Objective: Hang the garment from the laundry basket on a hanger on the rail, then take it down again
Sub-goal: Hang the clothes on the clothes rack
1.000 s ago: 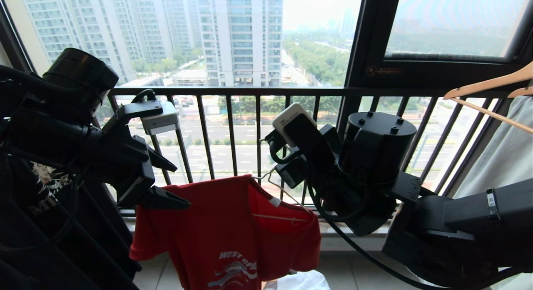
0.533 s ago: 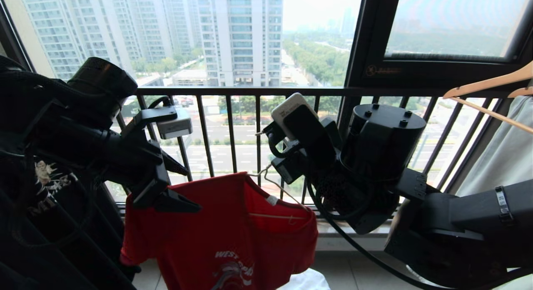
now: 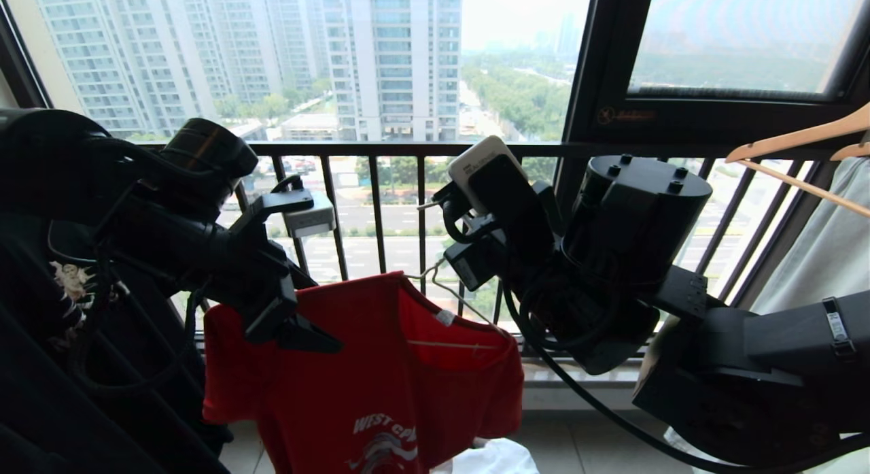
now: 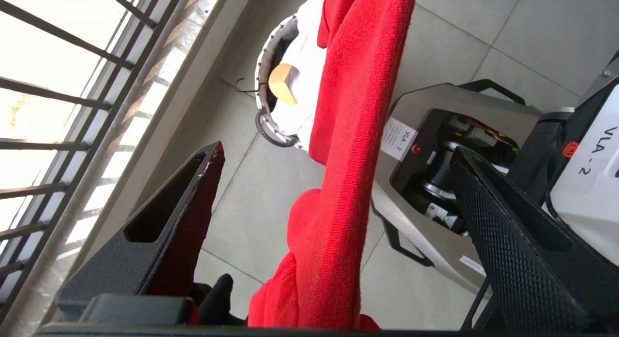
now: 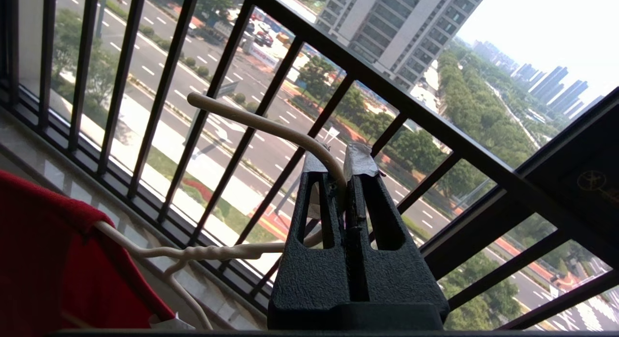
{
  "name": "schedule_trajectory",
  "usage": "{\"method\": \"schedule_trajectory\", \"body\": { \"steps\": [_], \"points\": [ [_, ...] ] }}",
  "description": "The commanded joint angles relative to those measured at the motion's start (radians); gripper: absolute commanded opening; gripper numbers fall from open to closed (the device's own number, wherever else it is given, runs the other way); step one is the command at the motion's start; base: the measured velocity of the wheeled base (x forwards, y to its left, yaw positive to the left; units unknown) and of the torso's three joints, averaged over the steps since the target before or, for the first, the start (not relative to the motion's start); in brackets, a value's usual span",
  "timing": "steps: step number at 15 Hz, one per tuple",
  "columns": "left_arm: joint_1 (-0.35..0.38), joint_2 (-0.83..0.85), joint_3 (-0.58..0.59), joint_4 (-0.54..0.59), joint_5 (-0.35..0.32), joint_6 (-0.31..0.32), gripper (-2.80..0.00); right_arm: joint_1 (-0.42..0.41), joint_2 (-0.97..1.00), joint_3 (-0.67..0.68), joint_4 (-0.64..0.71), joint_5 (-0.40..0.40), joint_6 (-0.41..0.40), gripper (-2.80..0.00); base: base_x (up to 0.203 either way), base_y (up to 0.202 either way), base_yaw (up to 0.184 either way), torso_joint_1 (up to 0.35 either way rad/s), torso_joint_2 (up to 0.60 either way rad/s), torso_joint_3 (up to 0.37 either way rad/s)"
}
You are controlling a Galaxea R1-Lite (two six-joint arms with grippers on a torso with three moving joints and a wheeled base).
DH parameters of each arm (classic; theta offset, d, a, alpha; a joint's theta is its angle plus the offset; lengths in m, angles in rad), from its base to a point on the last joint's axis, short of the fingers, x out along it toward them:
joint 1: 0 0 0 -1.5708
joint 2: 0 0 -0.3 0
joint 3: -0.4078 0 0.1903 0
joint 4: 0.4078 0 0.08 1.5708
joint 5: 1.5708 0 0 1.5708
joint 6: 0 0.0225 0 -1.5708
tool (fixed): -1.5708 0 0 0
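The red T-shirt (image 3: 367,372) is already threaded on the white wire hanger (image 5: 232,252), out of the laundry basket (image 4: 263,102) on the floor below. The right gripper (image 5: 341,170) has its fingers clenched on the hanger's hook, carrying it in front of the window railing (image 3: 421,149). The left gripper (image 4: 333,201) straddles the shirt's shoulder, fingers spread wide (gripping nothing). No rail shows, so hanging and taking down both look left to do

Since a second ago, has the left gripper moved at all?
Yes. The open left gripper has shifted rightward and lower against the window railing, now straddling the red T-shirt shoulder.
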Motion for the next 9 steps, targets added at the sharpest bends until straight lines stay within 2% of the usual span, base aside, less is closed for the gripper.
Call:
{"method": "schedule_trajectory", "body": {
  "steps": [1,2,9],
  "points": [
    [-0.004,0.003,0.005,0.004,-0.002,0.005,0.0,0.001,-0.002,-0.002,-0.006,-0.003,-0.003,-2.8,0.0,0.0,0.0,0.0,0.0,0.0],
    [-0.009,0.001,0.006,0.004,-0.002,0.004,-2.8,0.001,-0.002,0.0,-0.006,-0.003,-0.003,-2.8,0.0,0.0,0.0,0.0,0.0,0.0],
    [-0.009,-0.012,0.02,0.004,-0.006,0.008,-2.8,0.001,-0.014,0.015,-0.005,-0.009,0.003,-2.8,0.0,0.0,0.0,0.0,0.0,0.0]
  ]
}}
